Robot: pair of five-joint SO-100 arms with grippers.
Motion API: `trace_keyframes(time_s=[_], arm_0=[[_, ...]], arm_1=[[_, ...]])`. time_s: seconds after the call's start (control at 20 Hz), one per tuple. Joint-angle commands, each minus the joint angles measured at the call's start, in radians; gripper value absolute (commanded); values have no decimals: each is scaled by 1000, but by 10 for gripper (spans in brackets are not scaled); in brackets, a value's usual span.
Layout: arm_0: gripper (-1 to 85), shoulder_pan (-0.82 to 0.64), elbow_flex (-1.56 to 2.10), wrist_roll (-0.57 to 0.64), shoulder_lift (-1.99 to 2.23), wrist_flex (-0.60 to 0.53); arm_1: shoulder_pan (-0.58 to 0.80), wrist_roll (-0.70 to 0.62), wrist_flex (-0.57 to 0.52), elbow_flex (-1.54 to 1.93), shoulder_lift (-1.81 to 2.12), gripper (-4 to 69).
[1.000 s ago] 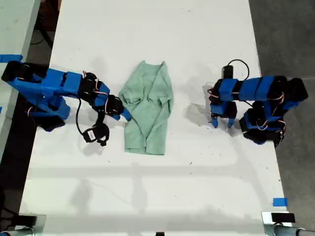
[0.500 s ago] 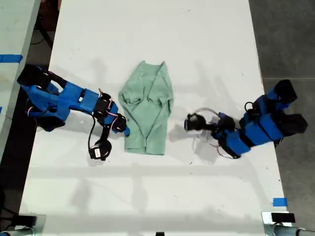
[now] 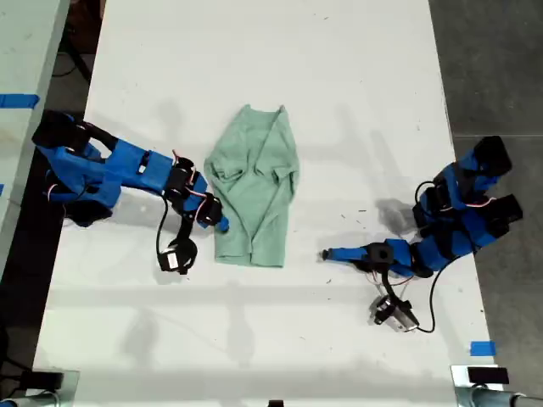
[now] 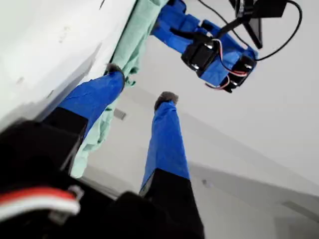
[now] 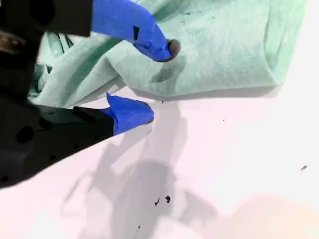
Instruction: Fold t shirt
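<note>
- Second gripper (image 5: 157, 82): my second gripper stands spread at the shirt's long edge, one blue fingertip (image 5: 167, 47) pressed onto the cloth, the other on the bare table just beside the hem. Nothing is clamped yet. In the exterior view it sits at the exterior view's left of the shirt (image 3: 216, 222).
- First gripper (image 4: 142, 82): my first gripper is parted and empty, both fingertips clear of any cloth. It looks along the table toward the shirt and the other arm beyond. In the exterior view its tip (image 3: 327, 253) hangs well above the table, near the shirt's lower corner on the exterior view's right, apart from it.
- T shirt (image 3: 253, 182): pale mint-green, wrinkled, lying as a narrow oblong mid-table between the two arms, with bunched folds near its middle.
- Table (image 3: 254, 51): white, with small dark specks.
- Dangling camera (image 3: 395, 314): hangs on its cable beside the first arm, lying on the table.
- Risk, grasp: closing now could pinch only the top layer, since one fingertip rides on the cloth, not under it; the lift would then drag the shirt open unevenly.
- Risk, timing: one arm sits at the cloth and the other short of it, so an early pull would likely skew the oblong.
- Risk, snag: loose cables near each gripper may catch the hem.
</note>
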Motion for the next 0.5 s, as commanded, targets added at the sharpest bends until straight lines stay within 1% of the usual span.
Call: trace_keyframes(time_s=[0.0,0.35,0.45], arm_0=[[152,-15,-72,6,20,5],[133,-15,-78,-2,87,37],[126,-14,-67,-35,140,66]], arm_1=[[-2,-3,37,8,8,157],[5,12,67,28,41,151],[5,28,89,52,64,146]])
